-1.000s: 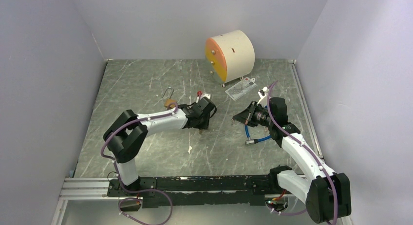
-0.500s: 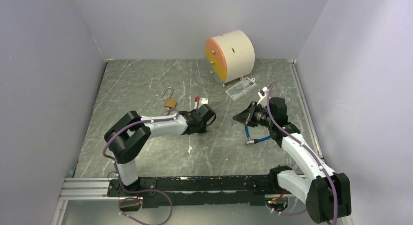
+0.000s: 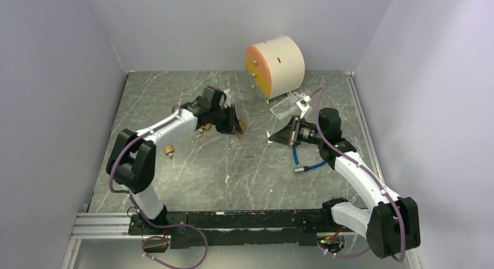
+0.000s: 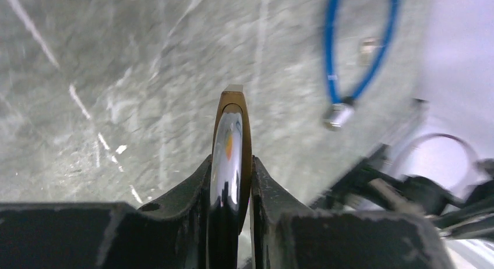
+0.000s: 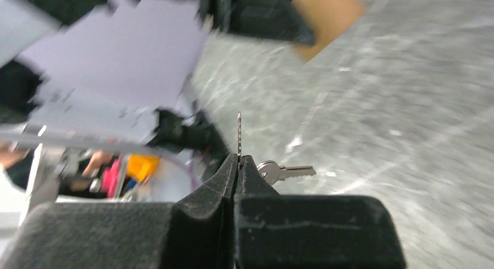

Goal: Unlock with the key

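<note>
A: Where's our lock (image 4: pixel 232 126)?
B: Clamped edge-on in our left gripper (image 4: pixel 232 179), jaws barely apart.
A: And the key (image 5: pixel 239 134)?
B: Our right gripper (image 5: pixel 237 164) is pinched tight on it, blade poking out past the fingertips.

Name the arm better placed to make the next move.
Right. Its gripper pinches the key with the blade sticking out, while the left gripper clamps the padlock.

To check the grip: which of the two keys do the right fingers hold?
The edge-on key, pointing up from the right gripper; the other key sticks out sideways beside it.
</note>
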{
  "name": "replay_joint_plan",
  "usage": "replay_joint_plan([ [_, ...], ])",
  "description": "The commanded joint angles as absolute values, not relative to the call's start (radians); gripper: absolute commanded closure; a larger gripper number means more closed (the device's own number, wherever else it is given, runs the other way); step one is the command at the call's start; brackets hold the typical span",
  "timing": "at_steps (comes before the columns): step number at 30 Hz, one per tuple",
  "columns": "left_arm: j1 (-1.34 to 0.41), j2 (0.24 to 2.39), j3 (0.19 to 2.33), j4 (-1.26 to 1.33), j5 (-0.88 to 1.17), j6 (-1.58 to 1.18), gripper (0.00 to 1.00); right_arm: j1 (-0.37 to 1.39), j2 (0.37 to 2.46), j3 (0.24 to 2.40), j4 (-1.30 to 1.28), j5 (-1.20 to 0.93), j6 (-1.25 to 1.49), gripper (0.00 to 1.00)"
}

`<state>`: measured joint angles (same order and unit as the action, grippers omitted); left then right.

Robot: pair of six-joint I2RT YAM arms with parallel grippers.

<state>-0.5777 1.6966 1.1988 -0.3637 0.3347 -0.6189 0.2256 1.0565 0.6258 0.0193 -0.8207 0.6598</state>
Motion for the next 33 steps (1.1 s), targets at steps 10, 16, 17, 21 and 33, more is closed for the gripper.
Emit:
replay_joint_plan([
  [10,-0.408,1.629,1.522,-0.316,1.336,-0.9,0.98,0.37,1.119,0.891,0.24,-1.207,0.877,1.0],
  [16,-0.407,1.573,1.441,0.235,1.472,-1.318,0.98,0.376,1.154,0.925,0.254,-1.204,0.953,1.0],
  [17,-0.406,1.568,1.431,0.304,1.482,-1.371,0.97,0.376,1.156,0.93,0.25,-1.2,0.951,1.0],
  [21,-0.407,1.556,1.398,0.434,1.507,-1.453,0.97,0.376,1.142,0.944,0.232,-1.161,0.944,1.0],
  [33,-0.406,1.534,1.548,-0.315,1.418,-0.89,0.97,0.377,1.107,0.979,0.263,-1.113,0.952,1.0],
])
